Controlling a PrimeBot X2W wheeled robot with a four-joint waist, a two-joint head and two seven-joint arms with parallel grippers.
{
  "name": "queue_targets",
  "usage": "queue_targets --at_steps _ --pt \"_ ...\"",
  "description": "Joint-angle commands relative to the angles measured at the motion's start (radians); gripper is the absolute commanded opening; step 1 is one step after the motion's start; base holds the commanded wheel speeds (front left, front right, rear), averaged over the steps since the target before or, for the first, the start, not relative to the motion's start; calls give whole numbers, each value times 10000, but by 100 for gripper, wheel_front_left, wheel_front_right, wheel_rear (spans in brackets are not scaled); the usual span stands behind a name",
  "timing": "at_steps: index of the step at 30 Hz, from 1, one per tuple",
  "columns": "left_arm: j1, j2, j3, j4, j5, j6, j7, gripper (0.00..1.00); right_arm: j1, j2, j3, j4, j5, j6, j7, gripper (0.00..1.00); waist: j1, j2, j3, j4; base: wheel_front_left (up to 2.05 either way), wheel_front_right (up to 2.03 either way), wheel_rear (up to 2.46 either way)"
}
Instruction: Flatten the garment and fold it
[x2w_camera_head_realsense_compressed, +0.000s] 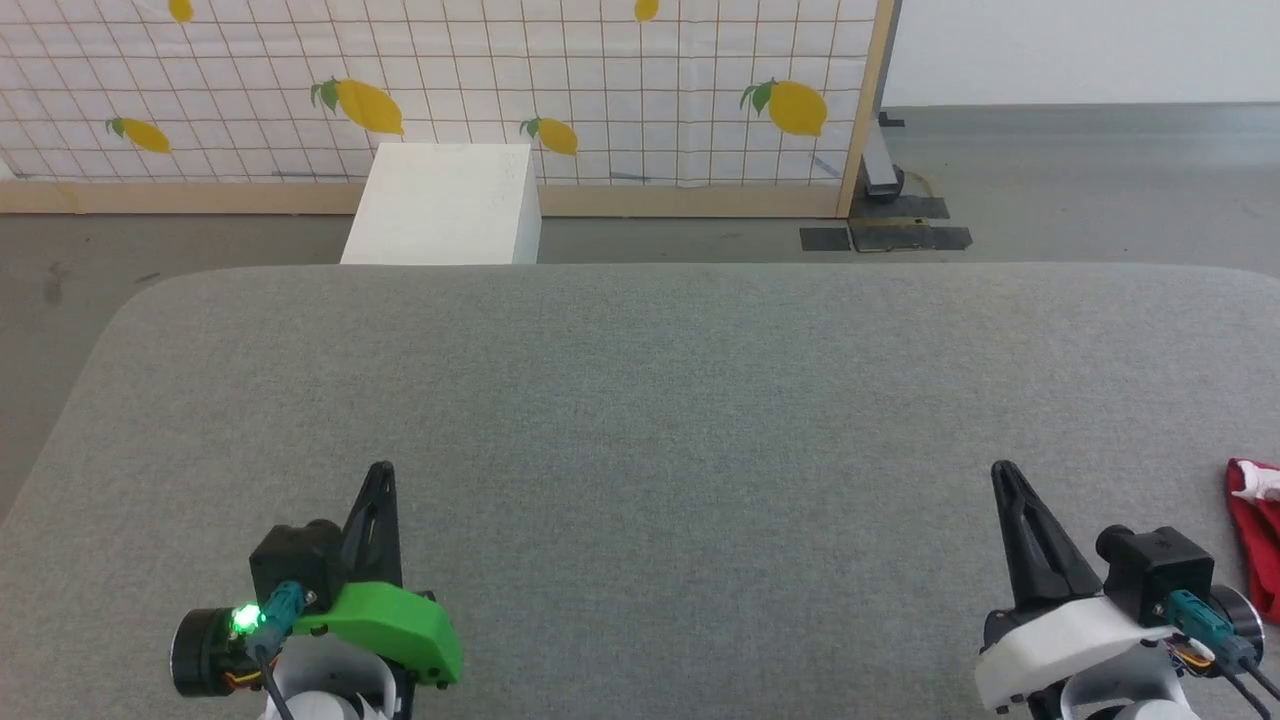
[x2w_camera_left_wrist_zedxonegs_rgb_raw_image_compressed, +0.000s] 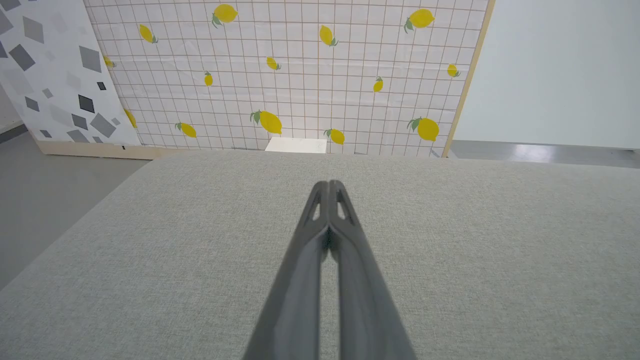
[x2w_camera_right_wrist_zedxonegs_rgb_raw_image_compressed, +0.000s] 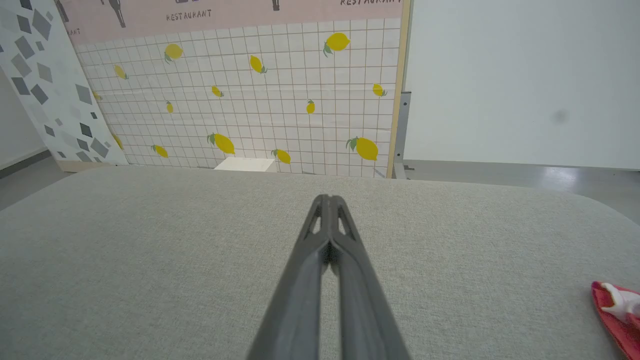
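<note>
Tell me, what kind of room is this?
Probably a robot test studio, not a home: a lemon-printed grid backdrop panel stands on a smooth grey floor behind a grey fabric-covered table.

The garment (x2w_camera_head_realsense_compressed: 1255, 530) is bright red with a white trimmed bit at its upper end; it lies rumpled on the grey counter (x2w_camera_head_realsense_compressed: 640, 400), right of the right fingers (x2w_camera_head_realsense_compressed: 1035, 545), not touching them; its right part runs out of view
</note>
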Motion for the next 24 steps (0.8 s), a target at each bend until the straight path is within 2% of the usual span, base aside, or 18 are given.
queue_targets --at_steps 1,24 --pt "125 -50 51 -85 111 -50 56 0 -133 -4 17 -82 -129 -9 86 0 0 0 7 -11 0 0 0" --pt "181 -86 223 -560 674 -77 604 0 -299 -5 81 -316 -638 -11 630 0 0 0 107 -195 0 0 0"
